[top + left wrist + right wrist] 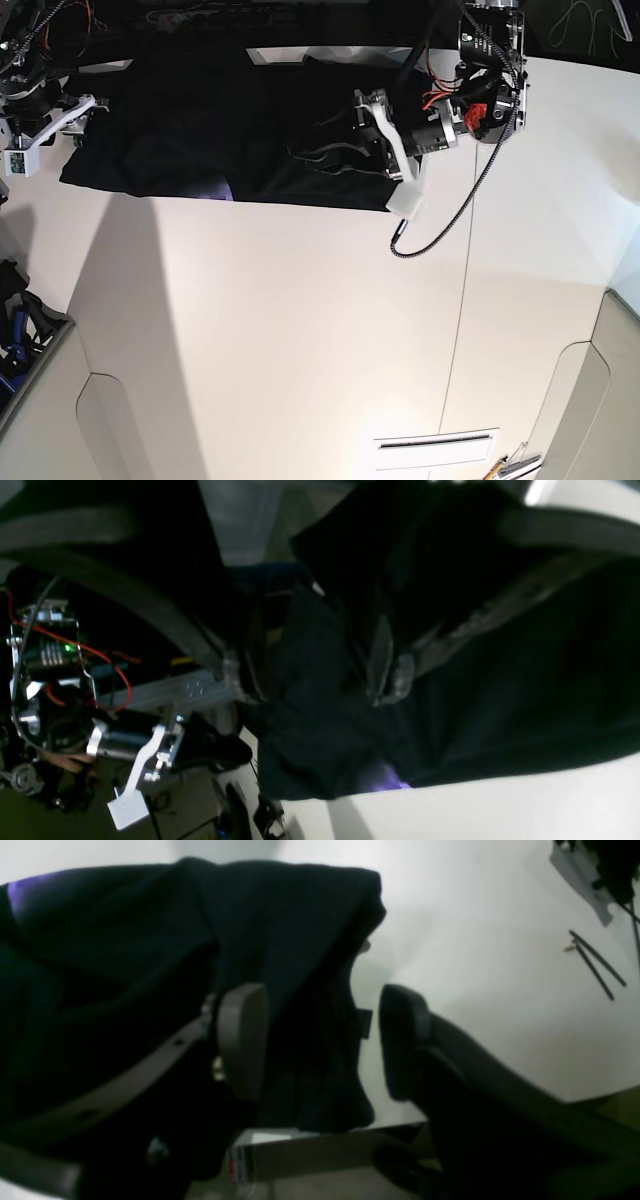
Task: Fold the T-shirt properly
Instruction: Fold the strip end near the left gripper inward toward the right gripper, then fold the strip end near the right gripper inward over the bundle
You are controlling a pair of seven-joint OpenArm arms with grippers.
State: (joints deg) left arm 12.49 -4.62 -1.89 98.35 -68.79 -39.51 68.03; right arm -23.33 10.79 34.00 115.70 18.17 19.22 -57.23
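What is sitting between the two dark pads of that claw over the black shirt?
In the right wrist view, nothing lies between the right gripper's parted pads, with the black T-shirt and bare white table below them.

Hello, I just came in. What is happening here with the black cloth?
A two-armed robot is folding a black T-shirt that lies bunched along the far edge of the white table. The right hand is open, with nothing between its fingers. The left hand sits over the other end of the cloth; whether it grips the cloth is unclear in the blurred view. The shirt is not yet neatly folded.
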